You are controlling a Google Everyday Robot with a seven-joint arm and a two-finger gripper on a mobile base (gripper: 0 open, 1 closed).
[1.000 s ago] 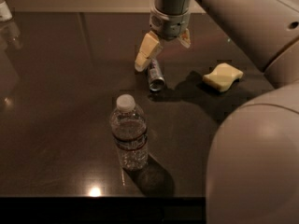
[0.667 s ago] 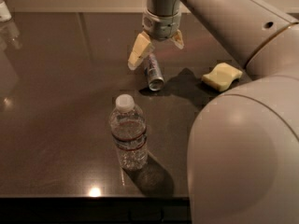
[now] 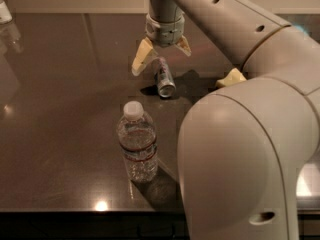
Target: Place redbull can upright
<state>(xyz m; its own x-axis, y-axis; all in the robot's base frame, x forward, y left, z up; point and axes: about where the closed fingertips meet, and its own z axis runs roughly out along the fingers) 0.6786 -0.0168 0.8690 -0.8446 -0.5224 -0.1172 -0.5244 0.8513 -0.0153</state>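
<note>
The redbull can (image 3: 163, 77) lies on its side on the dark table (image 3: 60, 109), its shiny silver top toward the camera. My gripper (image 3: 162, 55) is open and hangs right above the can's far end. One cream fingertip (image 3: 142, 57) is left of the can. The other fingertip (image 3: 183, 45) is right of it and higher. The fingers straddle the can and do not grip it.
A clear plastic water bottle (image 3: 137, 142) with a white cap stands upright in front of the can. A yellow sponge-like thing (image 3: 231, 77) lies right of the can, partly hidden by my arm (image 3: 240, 134). A pale object (image 3: 5, 11) sits at the far left corner.
My gripper has shifted left and down, so its fingers now straddle the can's far end. My arm fills more of the right side. The can and bottle have not moved.
</note>
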